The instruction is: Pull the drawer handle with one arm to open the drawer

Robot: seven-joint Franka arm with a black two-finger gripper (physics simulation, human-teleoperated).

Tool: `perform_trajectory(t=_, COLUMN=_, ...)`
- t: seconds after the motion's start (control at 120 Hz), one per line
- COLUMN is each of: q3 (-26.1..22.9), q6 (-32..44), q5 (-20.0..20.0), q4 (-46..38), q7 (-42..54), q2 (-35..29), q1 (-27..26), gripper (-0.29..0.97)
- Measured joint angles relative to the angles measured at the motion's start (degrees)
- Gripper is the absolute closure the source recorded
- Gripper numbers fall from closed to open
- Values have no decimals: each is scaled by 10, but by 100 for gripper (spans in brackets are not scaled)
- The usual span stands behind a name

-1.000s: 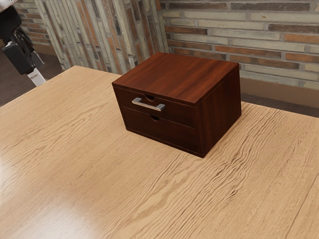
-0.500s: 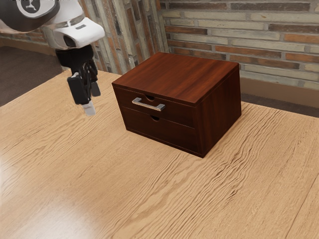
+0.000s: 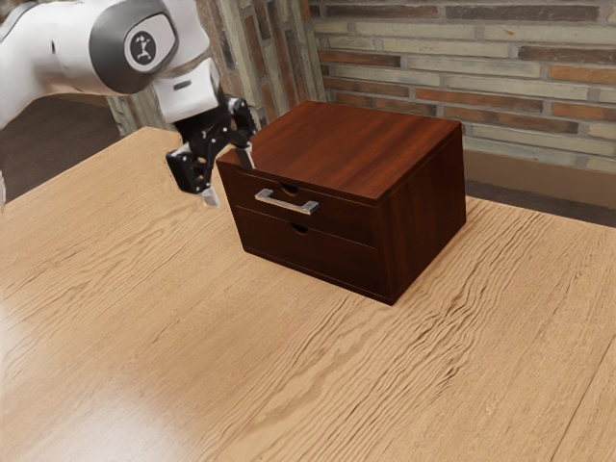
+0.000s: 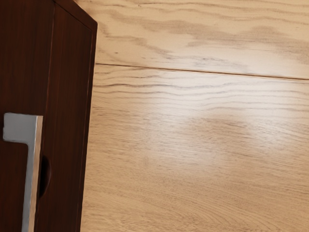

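Right now I'm risking a knock on the cabinet [image 3: 385, 183] corner, since the gripper [image 3: 227, 177] is hanging just beside it, short of the handle [image 3: 286, 202] on the shut upper drawer [image 3: 308, 207]. I'm holding the hand tilted toward the cabinet front, fingers spread wide, gripping nothing.

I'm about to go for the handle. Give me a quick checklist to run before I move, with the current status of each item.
1. The gripper is open: ok, fingers apart.
2. It is around the handle: not ok. It hangs by the corner of the cabinet, toward the exterior view's left of the handle.
3. Nothing blocks the handle: ok.
4. The upper drawer is shut, front flush: ok, not yet pulled.
5. Fingers lined up to straddle the bar: cannot tell.
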Motion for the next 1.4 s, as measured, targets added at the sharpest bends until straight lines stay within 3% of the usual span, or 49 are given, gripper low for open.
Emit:
perform_trajectory(t=0.117, q3=1, q6=57, q5=-11, q4=-6, q7=50, q2=21, q1=0, gripper=29)
perform_trajectory(t=0.258, q3=2, q6=200, q5=-13, q4=-238, q7=98, q2=-121, q1=-6, gripper=36)
perform_trajectory(t=0.308, q3=2, q6=246, q5=-13, q4=-280, q7=113, q2=-144, q1=0, gripper=37)
perform_trajectory(t=0.55, q3=1, q6=376, q5=-36, q4=-283, q7=171, q2=-107, q1=36, gripper=41)
perform_trajectory(t=0.725, q3=3, q6=412, q5=-101, q4=-274, q7=201, q2=-86, q1=-7, gripper=43)
perform_trajectory(t=0.858, q3=8, q6=424, q5=-137, q4=-279, q7=218, q2=-87, q1=-6, gripper=44)
perform_trajectory(t=1.167, q3=10, q6=432, q5=-154, q4=-289, q7=246, q2=-66, q1=-4, gripper=46)
perform_trajectory(t=1.4, q3=10, q6=436, q5=-158, q4=-293, q7=260, q2=-55, q1=-6, gripper=65)
